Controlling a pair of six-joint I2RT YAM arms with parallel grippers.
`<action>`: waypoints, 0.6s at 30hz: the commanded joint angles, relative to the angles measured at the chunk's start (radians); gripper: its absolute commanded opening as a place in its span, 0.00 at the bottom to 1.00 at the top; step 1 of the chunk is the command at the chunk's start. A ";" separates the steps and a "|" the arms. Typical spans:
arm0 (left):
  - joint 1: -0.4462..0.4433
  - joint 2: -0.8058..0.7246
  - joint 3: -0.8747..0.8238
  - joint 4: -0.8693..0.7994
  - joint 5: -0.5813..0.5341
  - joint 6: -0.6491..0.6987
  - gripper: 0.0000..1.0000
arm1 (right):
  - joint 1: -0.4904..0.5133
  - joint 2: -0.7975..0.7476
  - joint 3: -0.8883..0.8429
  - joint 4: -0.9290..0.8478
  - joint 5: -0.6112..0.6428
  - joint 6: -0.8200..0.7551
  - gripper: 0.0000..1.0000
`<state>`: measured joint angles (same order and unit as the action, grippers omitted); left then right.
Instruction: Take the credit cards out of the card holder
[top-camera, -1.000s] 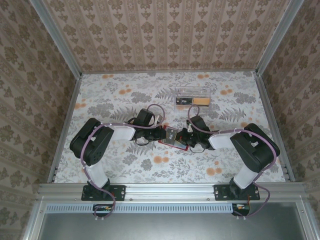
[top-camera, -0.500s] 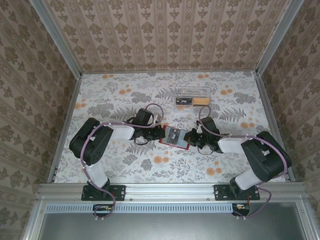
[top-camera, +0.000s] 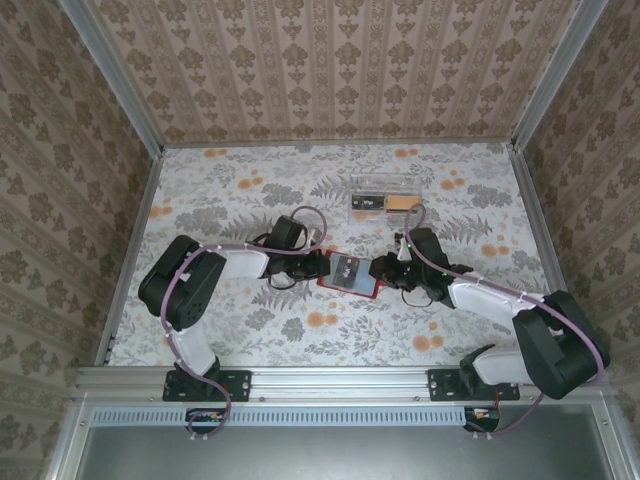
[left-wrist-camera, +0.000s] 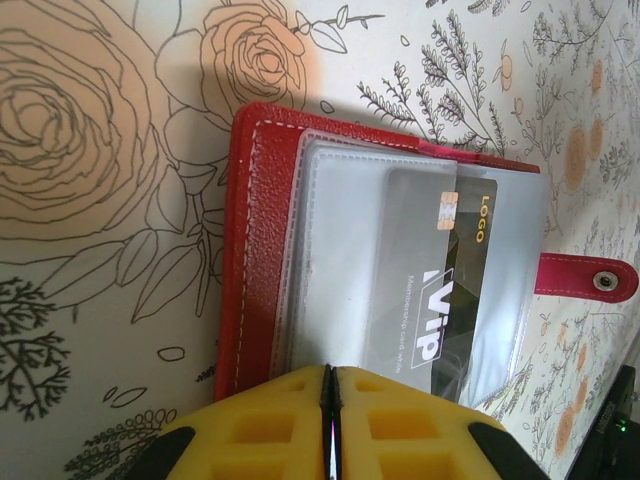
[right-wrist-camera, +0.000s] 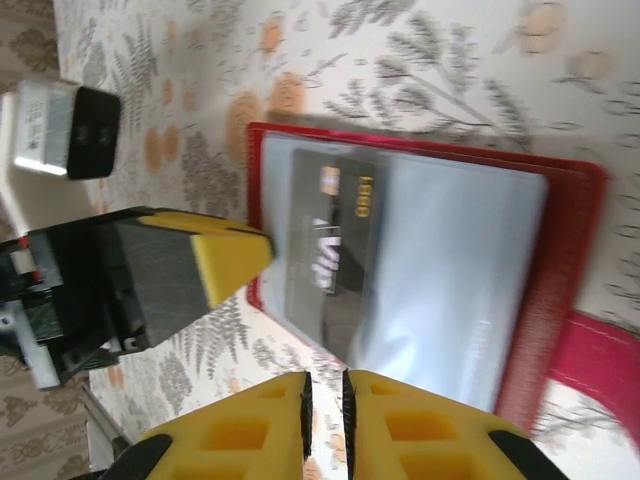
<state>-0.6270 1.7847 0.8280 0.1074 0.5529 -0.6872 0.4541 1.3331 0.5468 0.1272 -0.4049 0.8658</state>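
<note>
While left gripper (left-wrist-camera: 330, 382), jaws together, steadies card holder (left-wrist-camera: 262, 240), your right gripper (right-wrist-camera: 324, 388) hangs barely parted, empty; next pinch VIP card (left-wrist-camera: 440, 300).

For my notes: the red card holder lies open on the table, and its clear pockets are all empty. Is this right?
Not quite. The card holder lies open on the table, but one clear pocket holds a dark VIP card, as the left wrist view shows.
</note>
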 joint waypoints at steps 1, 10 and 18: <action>0.003 -0.011 0.023 -0.083 -0.031 0.024 0.12 | 0.049 0.072 0.053 -0.023 -0.020 -0.028 0.19; -0.002 0.013 0.021 -0.065 -0.020 0.015 0.12 | 0.080 0.238 0.078 0.048 0.009 0.015 0.18; -0.006 0.022 0.017 -0.052 -0.016 0.013 0.12 | 0.096 0.330 0.138 0.063 0.011 0.020 0.19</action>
<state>-0.6277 1.7851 0.8394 0.0822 0.5499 -0.6849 0.5404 1.6333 0.6498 0.1612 -0.4042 0.8703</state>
